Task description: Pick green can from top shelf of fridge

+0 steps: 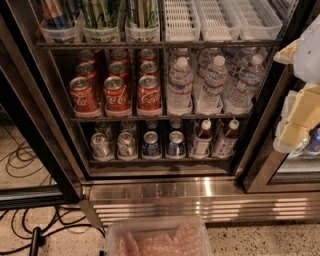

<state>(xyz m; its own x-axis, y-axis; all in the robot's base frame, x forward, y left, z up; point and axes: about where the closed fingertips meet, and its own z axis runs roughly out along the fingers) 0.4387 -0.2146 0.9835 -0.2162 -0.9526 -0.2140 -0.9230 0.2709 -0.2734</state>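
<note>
The fridge stands open in front of me, with dark wire racks and a ribbed steel base. The top shelf runs along the top of the view. On it, green cans with pale streaks stand in clear tubs; a second tub of them is just to the right. Only their lower parts show. My gripper is at the right edge, close to the camera, white with yellowish fingers held apart and empty. It is well right of the green cans and below them.
Blue-and-red cans fill the left tub; white slotted trays sit right of the green cans. Red cola cans and water bottles fill the middle rack. A clear bin and cables lie on the floor.
</note>
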